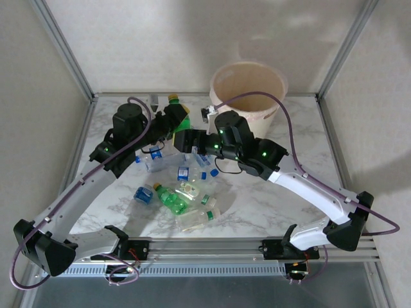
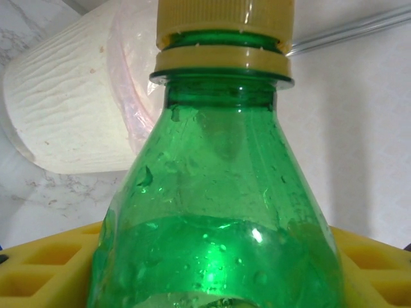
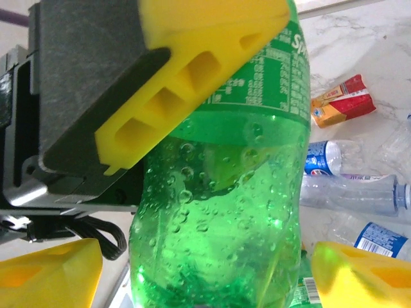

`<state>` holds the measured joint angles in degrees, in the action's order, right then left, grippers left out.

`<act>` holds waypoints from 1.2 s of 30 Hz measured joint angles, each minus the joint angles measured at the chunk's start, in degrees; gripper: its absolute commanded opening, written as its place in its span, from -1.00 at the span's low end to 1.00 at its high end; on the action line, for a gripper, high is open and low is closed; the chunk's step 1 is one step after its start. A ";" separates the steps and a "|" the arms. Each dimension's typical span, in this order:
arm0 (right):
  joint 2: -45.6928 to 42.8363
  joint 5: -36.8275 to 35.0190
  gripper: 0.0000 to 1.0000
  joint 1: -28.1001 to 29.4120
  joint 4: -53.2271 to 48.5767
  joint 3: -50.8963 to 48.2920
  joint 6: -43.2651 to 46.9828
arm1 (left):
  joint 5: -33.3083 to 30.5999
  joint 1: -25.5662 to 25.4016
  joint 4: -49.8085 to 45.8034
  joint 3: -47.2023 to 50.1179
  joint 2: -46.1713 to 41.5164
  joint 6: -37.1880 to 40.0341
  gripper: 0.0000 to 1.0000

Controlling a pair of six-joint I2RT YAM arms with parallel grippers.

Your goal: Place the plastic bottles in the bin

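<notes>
I read left jaws clamped on green bottle (image 1: pixel 182 120), held just left of bin (image 1: pixel 280 83); right jaws spread, straddling same bottle. Risk: smooth plastic slips at handover, falls outside bin

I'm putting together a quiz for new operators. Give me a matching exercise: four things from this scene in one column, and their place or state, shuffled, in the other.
Things
1. green bottle
2. bin
3. clear bottles
4. right tool

Place or state
A. lying on the table
B. open, a finger on each side of the green bottle
C. clamped in the left tool
D. upright at the table's far edge

Pairs: 1-C, 2-D, 3-A, 4-B
</notes>
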<state>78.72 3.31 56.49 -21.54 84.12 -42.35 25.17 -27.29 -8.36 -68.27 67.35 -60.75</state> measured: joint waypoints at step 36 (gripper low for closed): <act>-0.63 3.28 0.04 -10.45 -1.01 0.83 0.00 | 0.98 -1.01 5.25 -8.85 7.08 -0.31 0.99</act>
<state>78.08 6.59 46.04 -22.55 84.95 -42.35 26.15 -28.29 -3.11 -77.12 74.43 -61.06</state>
